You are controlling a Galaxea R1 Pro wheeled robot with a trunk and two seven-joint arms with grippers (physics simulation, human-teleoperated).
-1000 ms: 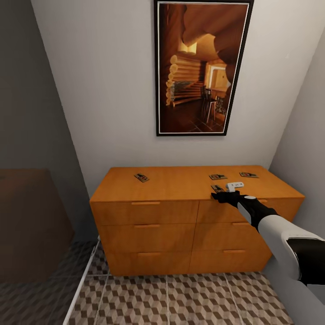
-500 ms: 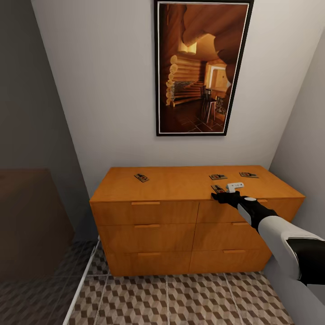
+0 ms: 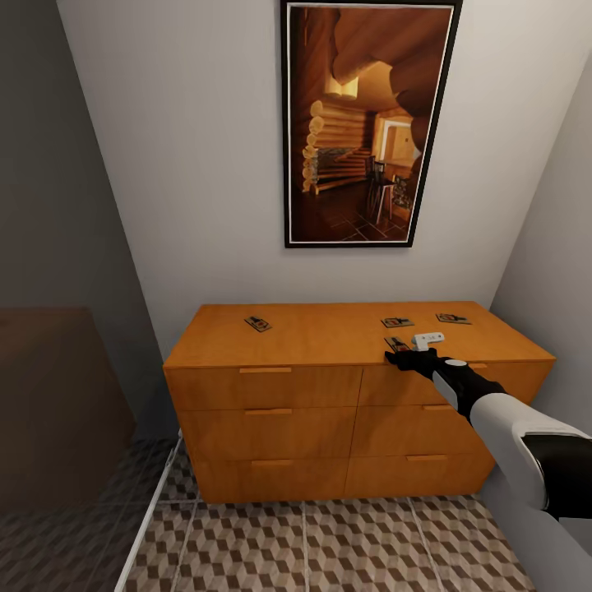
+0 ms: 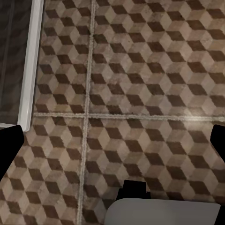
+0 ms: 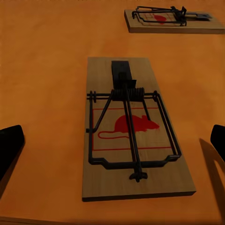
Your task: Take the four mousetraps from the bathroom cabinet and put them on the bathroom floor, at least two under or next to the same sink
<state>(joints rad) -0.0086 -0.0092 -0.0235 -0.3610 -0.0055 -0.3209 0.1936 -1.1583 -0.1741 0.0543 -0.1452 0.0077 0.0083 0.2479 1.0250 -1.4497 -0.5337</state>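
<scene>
The orange-brown cabinet [image 3: 312, 386] stands against the white wall with several mousetraps on its top. One mousetrap [image 3: 257, 323] lies far left, two more [image 3: 397, 321] [image 3: 453, 318] at the back right. The nearest mousetrap [image 3: 396, 343] lies at the front right edge, and my right gripper [image 3: 401, 356] hovers just at it. In the right wrist view this trap [image 5: 131, 126] sits between the open fingertips [image 5: 9, 145], untouched, with another trap [image 5: 173, 21] beyond. My left gripper [image 4: 112, 140] hangs open over the cube-patterned bathroom floor [image 4: 140, 70].
A large framed picture [image 3: 366, 123] hangs above the cabinet. A grey wall closes in on the right [image 3: 559, 247]. A white threshold strip [image 4: 33, 61] borders the tiles, with a dark brown block [image 3: 49, 403] beyond it on the left. Tiled floor [image 3: 329, 543] lies before the drawers.
My right forearm has crept very slightly towards the cabinet edge. The traps and the camera have not moved.
</scene>
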